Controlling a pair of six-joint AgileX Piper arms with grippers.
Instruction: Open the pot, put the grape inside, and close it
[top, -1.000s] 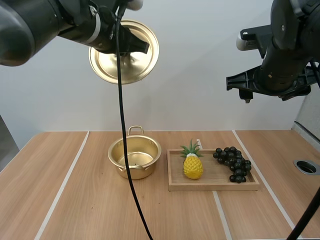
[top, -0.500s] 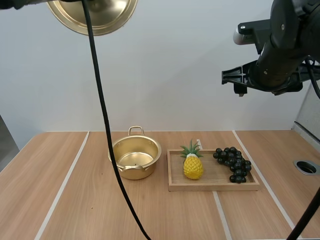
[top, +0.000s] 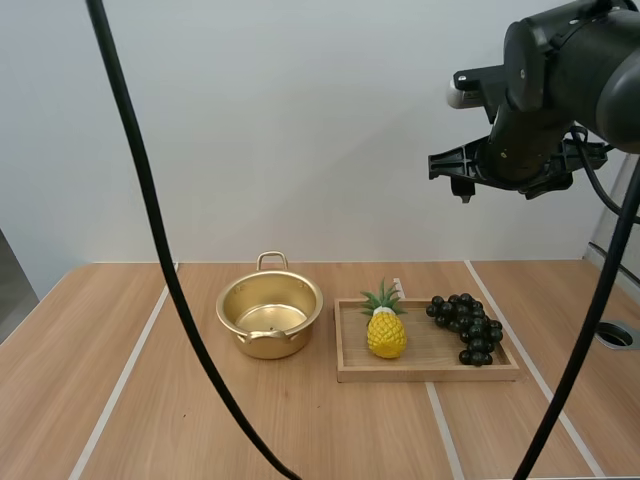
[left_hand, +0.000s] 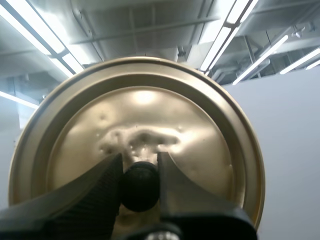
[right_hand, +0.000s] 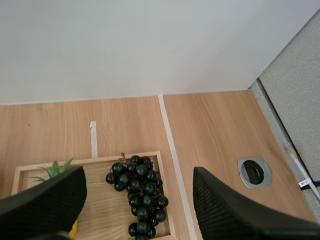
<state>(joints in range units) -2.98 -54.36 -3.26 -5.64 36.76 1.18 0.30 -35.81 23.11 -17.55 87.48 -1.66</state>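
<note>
Left claw (left_hand: 140, 172): pinches the black knob (left_hand: 139, 186) of the gold lid (left_hand: 145, 115) between its two fingers, with the lid's top face turned toward the wrist camera.
Lid, change: a second ago it hangs in the upper left of the high view, over the pot. Half a second ago it sits at the top edge, and the arm goes on carrying it up and away.
Right claw (right_hand: 140, 172): spread wide and pinching nothing, it looks down on the grapes (right_hand: 137, 192), which lie between its two fingers.
Right arm (top: 520, 130), change: in the upper right of the high view it drifts leftward over the last second, toward the space above the tray.
Grapes, place: untouched at the right end of the wooden tray (top: 430, 372), right of centre in the frame, near a toy pineapple (top: 386, 330).
Pot (top: 270, 312): open and apparently empty, at centre frame on the tabletop (top: 150, 400), just beside the tray's left end.
Meaning: the opening step looks done and the lid is held clear. The grape pick-up is the step now in hand, and it needs a descent first.
Doubt: the right claw seems well above the fruit, though the wrist view alone cannot settle that.
</note>
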